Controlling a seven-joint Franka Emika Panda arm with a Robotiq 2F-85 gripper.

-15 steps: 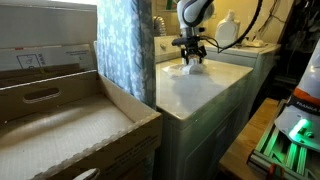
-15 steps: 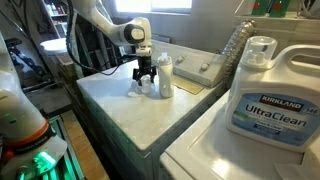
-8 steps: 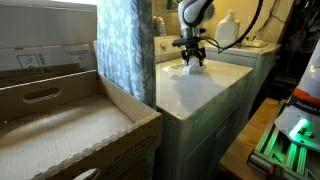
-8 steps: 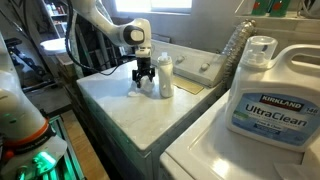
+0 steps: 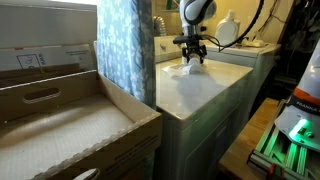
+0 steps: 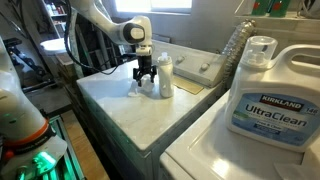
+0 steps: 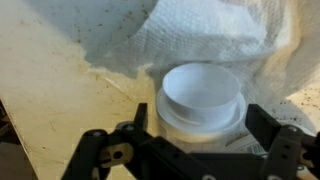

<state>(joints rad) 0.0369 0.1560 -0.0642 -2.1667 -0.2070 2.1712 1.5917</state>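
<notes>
Seemingly mid-approach: poised low over the table (image 6: 110,112) with gripper (image 6: 147,80) spread wide, pinching nothing. White container (image 7: 203,95) standing between the fingers, crumpled paper towel (image 7: 220,35) just beyond. Next calls for centring on the container and closing gently, without tipping.

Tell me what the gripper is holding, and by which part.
Nothing is held. The gripper is open; in the wrist view its jaws stand spread either side of a white container, not clamped on it.

One small white bottle (image 6: 165,76), one crumpled paper towel (image 7: 230,35), one detergent jug (image 6: 262,100), one cardboard box (image 5: 40,96).
</notes>
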